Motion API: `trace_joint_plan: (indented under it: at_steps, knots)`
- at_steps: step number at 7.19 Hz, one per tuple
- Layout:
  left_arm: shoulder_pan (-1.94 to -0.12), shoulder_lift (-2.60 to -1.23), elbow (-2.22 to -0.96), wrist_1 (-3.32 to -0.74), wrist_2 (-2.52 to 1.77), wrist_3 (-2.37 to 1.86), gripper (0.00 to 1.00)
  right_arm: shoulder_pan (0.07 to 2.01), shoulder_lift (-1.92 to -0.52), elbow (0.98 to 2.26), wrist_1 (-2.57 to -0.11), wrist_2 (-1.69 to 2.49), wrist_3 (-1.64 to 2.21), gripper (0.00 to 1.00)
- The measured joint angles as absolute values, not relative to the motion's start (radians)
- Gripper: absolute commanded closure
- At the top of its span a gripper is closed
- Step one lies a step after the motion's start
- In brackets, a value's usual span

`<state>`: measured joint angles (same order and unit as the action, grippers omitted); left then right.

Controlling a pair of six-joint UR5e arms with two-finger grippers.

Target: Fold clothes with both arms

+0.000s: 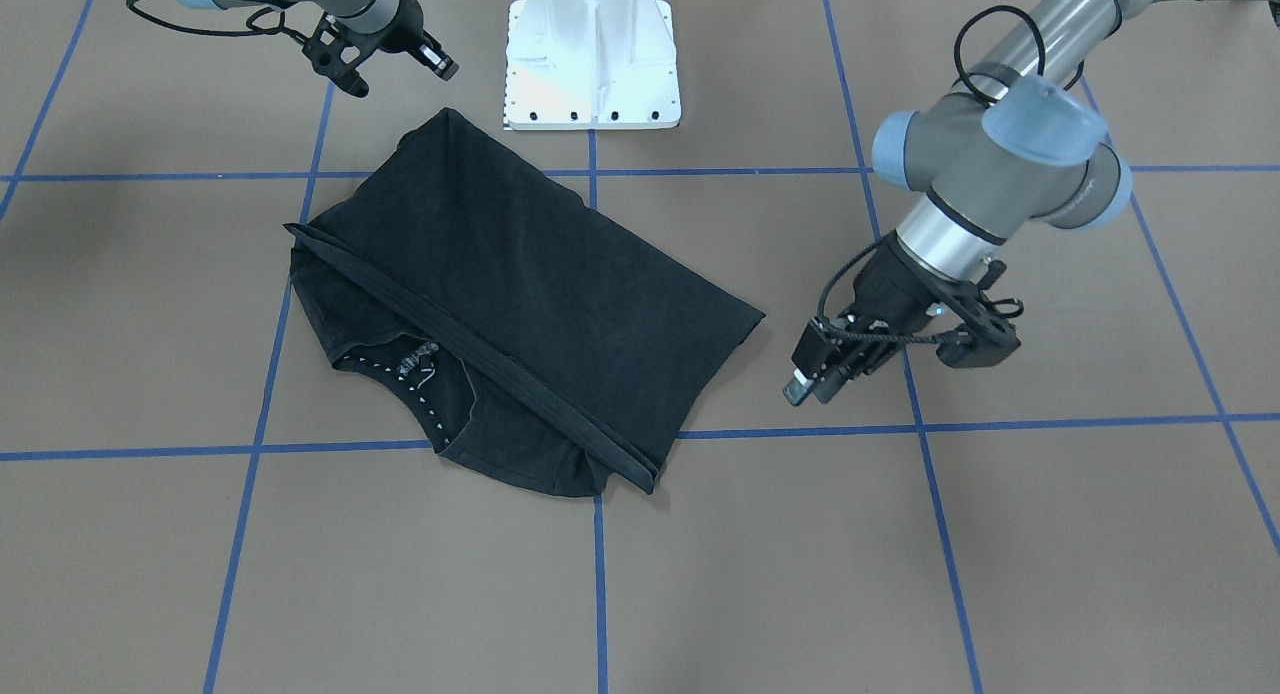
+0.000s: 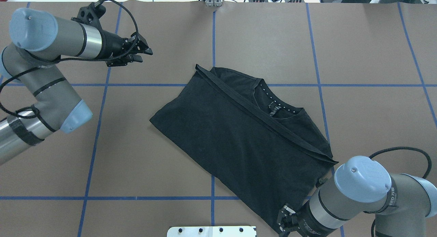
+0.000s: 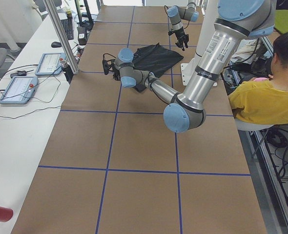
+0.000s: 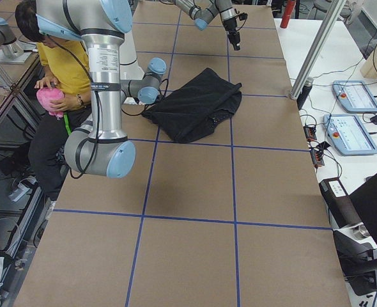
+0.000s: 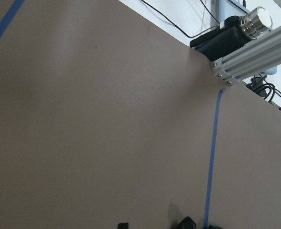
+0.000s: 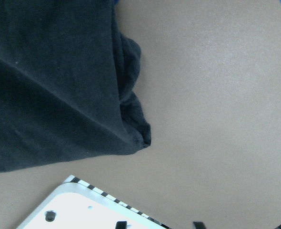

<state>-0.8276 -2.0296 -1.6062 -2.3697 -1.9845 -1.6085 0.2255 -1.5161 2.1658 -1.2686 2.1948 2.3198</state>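
Observation:
The clothes are one black T-shirt point(image 2: 239, 138) folded into a slanted rectangle mid-table, its collar point(image 2: 273, 109) with white dotted tape showing along the far side. No graphic shows. It also appears from the front point(image 1: 520, 274) and in the right wrist view point(image 6: 50, 86). My left gripper point(image 2: 141, 53) hovers open over bare table, off the shirt's far left corner, also seen from the front point(image 1: 800, 379). Beside the shirt's near corner, by the pedestal, my right gripper point(image 1: 440, 66) is open and holds nothing; the overhead view point(image 2: 285, 221) shows it partly.
The white pedestal base point(image 1: 595, 64) stands at the robot's side of the table. A metal post point(image 5: 255, 55) and a steel flask point(image 5: 255, 19) stand at the far edge. A seated person in a yellow shirt point(image 3: 263, 102) is beside the table. Tablets point(image 4: 348, 96) lie on a side bench.

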Motion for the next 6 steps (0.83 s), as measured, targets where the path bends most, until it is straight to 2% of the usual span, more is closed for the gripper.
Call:
trace_joint_plan:
  at_steps: [3, 6]
  knots:
    - [-0.633, -1.904, -1.767, -2.276, -1.81, -1.685, 0.45, 0.378, -1.492, 2.204, -1.272, 2.228, 2.316, 0.0]
    - [-0.539, -1.875, -1.744, -2.263, -1.689, -1.689, 0.45, 0.458, -1.464, 2.187, -1.275, 2.235, 2.305, 0.0]
